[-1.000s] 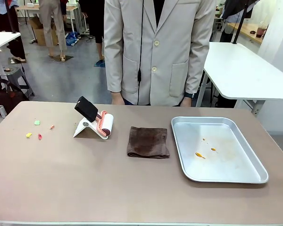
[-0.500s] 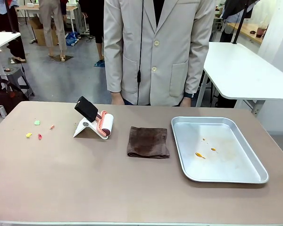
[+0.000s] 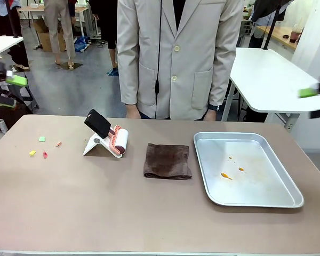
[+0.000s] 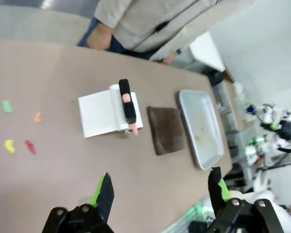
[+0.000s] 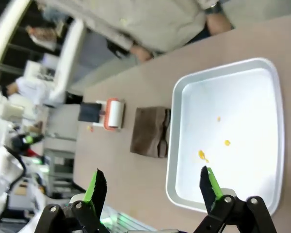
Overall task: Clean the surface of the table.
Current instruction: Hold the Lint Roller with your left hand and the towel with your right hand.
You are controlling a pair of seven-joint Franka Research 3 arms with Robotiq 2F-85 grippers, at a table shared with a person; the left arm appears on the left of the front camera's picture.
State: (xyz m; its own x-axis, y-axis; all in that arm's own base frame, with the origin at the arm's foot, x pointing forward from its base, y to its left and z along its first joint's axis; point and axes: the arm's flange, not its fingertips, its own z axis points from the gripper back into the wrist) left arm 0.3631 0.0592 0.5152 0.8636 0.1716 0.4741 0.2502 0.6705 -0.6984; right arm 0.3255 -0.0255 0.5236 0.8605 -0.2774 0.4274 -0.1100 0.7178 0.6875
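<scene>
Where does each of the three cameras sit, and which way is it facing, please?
Front view: fixed on the robot's side, facing across the table at the person; left gripper and right gripper at the picture's edges.
Left wrist view: raised at the table's left side, looking down; own open fingers at bottom.
Right wrist view: raised at the right side, looking down on the tray; own open fingers.
Shared: tray, brown cloth, lint roller.

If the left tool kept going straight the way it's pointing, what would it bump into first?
Probably the bare table, just short of the brown cloth. The left tool is open and looks high up, so the exact spot is unsure.
</scene>
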